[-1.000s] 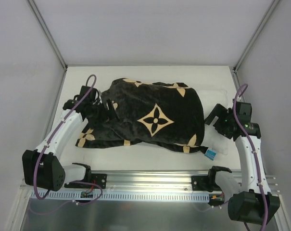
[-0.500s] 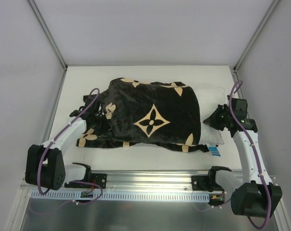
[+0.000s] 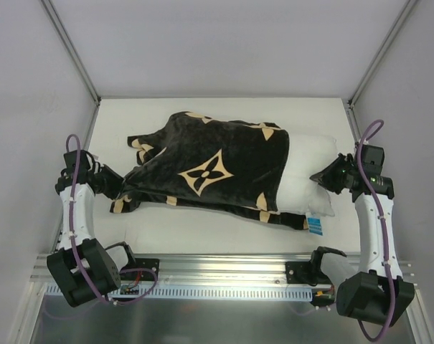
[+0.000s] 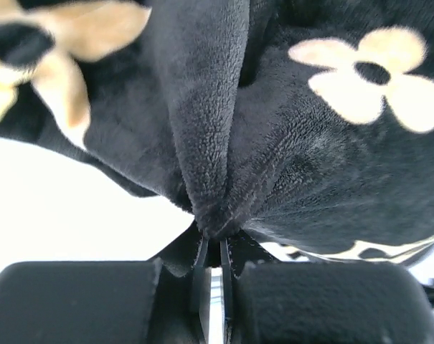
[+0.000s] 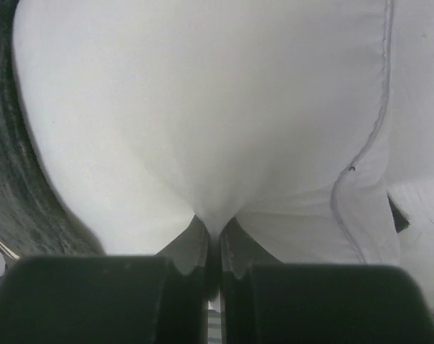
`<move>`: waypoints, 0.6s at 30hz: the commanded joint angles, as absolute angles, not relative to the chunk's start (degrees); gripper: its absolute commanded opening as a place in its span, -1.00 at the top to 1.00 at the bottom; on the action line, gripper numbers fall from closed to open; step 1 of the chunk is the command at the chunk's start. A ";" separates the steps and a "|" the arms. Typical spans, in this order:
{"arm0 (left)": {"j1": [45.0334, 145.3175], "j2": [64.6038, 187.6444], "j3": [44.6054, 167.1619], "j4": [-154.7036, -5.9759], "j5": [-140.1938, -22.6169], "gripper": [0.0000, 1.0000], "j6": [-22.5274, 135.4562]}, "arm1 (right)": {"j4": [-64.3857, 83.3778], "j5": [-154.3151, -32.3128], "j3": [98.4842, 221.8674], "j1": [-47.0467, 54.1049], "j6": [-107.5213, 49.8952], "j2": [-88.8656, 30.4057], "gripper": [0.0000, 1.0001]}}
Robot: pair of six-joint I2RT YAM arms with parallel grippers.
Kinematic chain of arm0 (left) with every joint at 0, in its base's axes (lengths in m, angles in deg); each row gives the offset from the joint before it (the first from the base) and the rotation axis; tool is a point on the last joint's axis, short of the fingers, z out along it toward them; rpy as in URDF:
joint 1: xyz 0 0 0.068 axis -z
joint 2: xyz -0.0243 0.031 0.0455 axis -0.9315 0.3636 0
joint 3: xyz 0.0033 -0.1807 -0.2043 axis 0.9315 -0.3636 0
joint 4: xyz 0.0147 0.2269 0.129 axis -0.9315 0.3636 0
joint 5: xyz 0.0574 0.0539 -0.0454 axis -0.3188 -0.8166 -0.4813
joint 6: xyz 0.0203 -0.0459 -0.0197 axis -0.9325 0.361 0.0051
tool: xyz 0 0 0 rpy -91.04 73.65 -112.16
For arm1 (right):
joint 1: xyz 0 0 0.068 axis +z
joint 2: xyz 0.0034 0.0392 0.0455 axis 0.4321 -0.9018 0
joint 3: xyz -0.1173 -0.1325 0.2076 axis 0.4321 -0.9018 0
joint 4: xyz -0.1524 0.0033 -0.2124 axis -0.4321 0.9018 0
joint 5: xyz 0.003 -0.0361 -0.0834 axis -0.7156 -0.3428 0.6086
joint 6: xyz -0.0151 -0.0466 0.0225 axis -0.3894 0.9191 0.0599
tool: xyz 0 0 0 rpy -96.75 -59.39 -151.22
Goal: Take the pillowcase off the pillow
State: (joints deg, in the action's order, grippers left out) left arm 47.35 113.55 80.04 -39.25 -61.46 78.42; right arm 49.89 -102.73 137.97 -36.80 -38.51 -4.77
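Note:
The black pillowcase [image 3: 217, 166] with tan flower motifs lies across the middle of the table, stretched toward the left. The white pillow [image 3: 308, 179] sticks out of its right end, a small blue tag [image 3: 315, 226] at the near corner. My left gripper [image 3: 113, 185] is shut on a pinched fold of the pillowcase [image 4: 209, 208] at its left end. At the right, my right gripper [image 3: 322, 178] is shut on a pinch of the pillow's white cloth [image 5: 213, 215]. The dark cover's edge [image 5: 16, 179] shows at the left of the right wrist view.
Grey walls with metal corner posts [image 3: 72, 51] close in the white table [image 3: 202, 229] on three sides. An aluminium rail [image 3: 224, 269] with the arm bases runs along the near edge.
Both grippers closed, the left on the pillowcase, the right on the pillow. The left arm pulled left, dragging the cover that way and baring more white pillow at the right.

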 commanded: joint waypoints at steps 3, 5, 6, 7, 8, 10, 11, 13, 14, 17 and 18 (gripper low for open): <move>39.58 112.51 83.20 -38.07 -64.53 1.00 77.84 | 47.66 -96.57 139.30 -40.19 -38.87 -3.43 0.99; 39.50 111.98 83.28 -38.07 -65.31 1.00 78.46 | 47.75 -95.35 138.86 -40.19 -38.35 -2.82 0.99; 39.32 110.85 83.46 -37.81 -66.10 1.00 79.50 | 48.01 -94.91 138.68 -40.27 -38.09 -2.03 0.99; 38.97 110.05 83.55 -37.46 -68.11 1.00 80.12 | 48.36 -94.55 138.86 -40.45 -37.82 -1.50 0.99; 37.75 109.09 83.98 -37.11 -69.09 1.00 81.78 | 49.23 -94.38 139.12 -41.58 -37.64 -1.06 0.99; 35.73 106.36 84.60 -36.75 -70.33 1.00 83.29 | 50.03 -96.38 140.43 -44.13 -38.08 0.69 0.99; 34.24 105.57 85.65 -36.58 -70.16 1.00 83.99 | 50.47 -100.40 141.05 -47.62 -38.69 1.31 0.99; 31.50 105.12 87.76 -34.13 -72.33 1.00 86.71 | 51.43 -101.23 144.28 -48.97 -41.06 2.63 0.99; 29.85 105.04 89.07 -33.68 -72.70 1.00 88.46 | 51.61 -101.84 145.53 -49.59 -43.16 2.72 0.99; 28.07 105.03 91.45 -32.71 -75.33 1.00 89.79 | 51.53 -102.20 149.66 -49.59 -45.28 3.25 0.99; 27.90 105.12 91.63 -32.71 -75.69 1.00 89.80 | 51.61 -101.59 150.36 -49.59 -45.12 3.25 0.99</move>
State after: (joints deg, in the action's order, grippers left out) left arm 31.27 105.41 87.41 -27.25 -62.09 86.73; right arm 58.11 -110.14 143.50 -46.64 -42.86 1.46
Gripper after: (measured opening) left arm 0.018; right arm 0.041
